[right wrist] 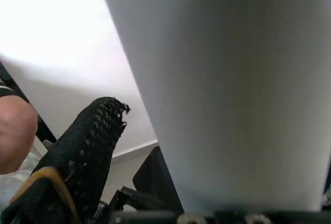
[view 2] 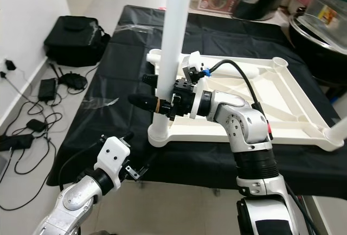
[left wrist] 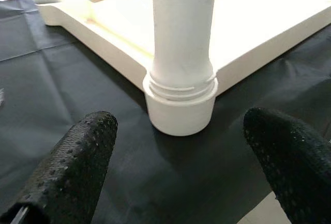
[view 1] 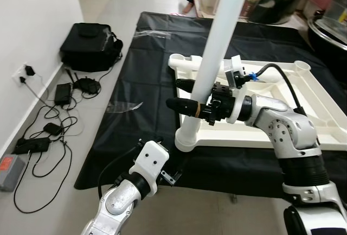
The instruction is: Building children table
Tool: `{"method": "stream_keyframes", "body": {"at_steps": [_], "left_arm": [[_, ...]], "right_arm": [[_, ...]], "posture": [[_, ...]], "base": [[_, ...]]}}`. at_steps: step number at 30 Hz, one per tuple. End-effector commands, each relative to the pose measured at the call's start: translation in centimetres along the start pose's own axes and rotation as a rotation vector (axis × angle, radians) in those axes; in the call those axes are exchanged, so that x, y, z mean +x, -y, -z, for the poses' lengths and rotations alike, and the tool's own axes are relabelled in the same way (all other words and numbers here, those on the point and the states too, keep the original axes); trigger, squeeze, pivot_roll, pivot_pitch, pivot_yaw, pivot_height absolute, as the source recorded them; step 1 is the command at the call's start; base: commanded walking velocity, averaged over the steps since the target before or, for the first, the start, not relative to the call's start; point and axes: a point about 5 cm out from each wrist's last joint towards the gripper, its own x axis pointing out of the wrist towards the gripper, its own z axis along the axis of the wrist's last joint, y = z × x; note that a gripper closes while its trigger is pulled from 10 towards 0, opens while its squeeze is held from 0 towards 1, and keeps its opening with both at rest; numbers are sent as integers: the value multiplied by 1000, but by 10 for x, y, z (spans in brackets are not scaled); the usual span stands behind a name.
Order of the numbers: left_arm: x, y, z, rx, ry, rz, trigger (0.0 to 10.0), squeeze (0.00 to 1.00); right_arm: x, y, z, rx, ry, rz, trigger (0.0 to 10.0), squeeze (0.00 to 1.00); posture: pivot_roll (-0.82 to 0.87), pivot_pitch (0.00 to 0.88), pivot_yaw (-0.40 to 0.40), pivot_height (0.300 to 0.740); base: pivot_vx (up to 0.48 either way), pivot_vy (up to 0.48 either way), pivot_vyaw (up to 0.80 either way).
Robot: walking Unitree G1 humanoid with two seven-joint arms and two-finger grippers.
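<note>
Fingers of the right gripper (view 1: 187,95) are open around the white leg (view 1: 212,61) upright in the tabletop's (view 1: 303,105) corner socket (left wrist: 180,111), while the left gripper (left wrist: 181,151) waits, spread wide, near its base.

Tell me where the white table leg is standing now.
The white table leg stands upright in the near-left corner socket of the upturned white tabletop on the black sheet, with the right gripper around it.

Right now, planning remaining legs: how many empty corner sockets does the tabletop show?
2: far-left socket and far-right socket; the near-right corner is partly cut off.
</note>
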Motion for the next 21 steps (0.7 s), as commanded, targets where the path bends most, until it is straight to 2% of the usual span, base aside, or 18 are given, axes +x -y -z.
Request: {"method": "stream_keyframes", "body": {"at_steps": [1,3,4,8,12,14,16,17,19,20,21], "left_arm": [[0,2,4,2,-15,9,10000,0],[-1,2,4,1,-16,8,10000,0],[-1,2,4,2,-16,8,10000,0],[-1,2,4,3,-16,9,10000,0],[-1,2,4,3,-16,8,10000,0],[-1,2,4,3,-16,9,10000,0],[-1,2,4,1,-17,9,10000,0],[-1,2,4,1,-17,9,10000,0],[-1,2,4,1,-17,9,10000,0],[0,2,4,2,-16,9,10000,0],[0,2,4,2,-16,8,10000,0]], "right_arm": [[5,1,-3,-33,-10,-37,10000,0],[8,8,-2,-53,-29,-10,10000,0],[9,9,-2,-55,-33,-14,0,0],[9,7,-3,-49,-17,-57,0,0],[9,9,-5,-55,-5,-34,0,0],[11,15,-8,-68,30,53,0,0],[11,16,-6,-76,33,69,0,0],[11,19,-4,-66,28,117,0,0],[11,19,-4,-66,28,117,0,0],[12,24,-1,-68,22,180,0,0],[11,35,1,-69,25,308,0,0]], "posture": [[135,64,-102,740],[138,65,-102,740],[139,65,-103,740],[141,65,-105,740],[140,69,-101,740],[137,69,-103,740],[136,69,-102,740],[134,71,-101,740],[134,71,-101,740],[134,70,-103,740],[134,70,-103,740]], "base": [[0,0,0],[0,0,0],[0,0,0],[0,0,0],[0,0,0],[0,0,0],[0,0,0],[0,0,0],[0,0,0],[0,0,0],[0,0,0]]}}
